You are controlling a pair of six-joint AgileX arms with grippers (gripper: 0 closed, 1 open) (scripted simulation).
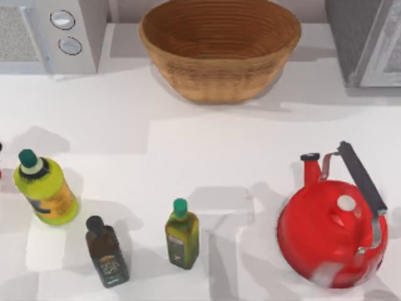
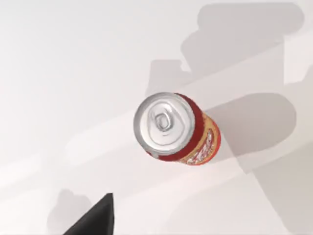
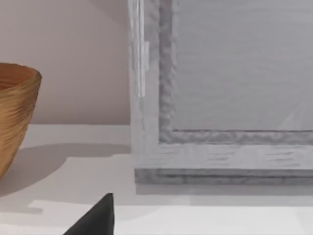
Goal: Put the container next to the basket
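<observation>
Container [image 2: 177, 129], a small red can standing upright on bare white tabletop directly beneath your left wrist camera, well apart from the basket [image 1: 219, 47]: judge it light, rigid and slick, take it across its mid-body, though whether either gripper is spread cannot be told.

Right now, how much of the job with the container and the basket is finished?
Nothing looks done yet. The container stands upright on the white table under the left wrist camera, ungripped; approaching it is the step in hand. The basket sits at the table's far edge with no can beside it. Grasping, carrying and placing remain.
</observation>
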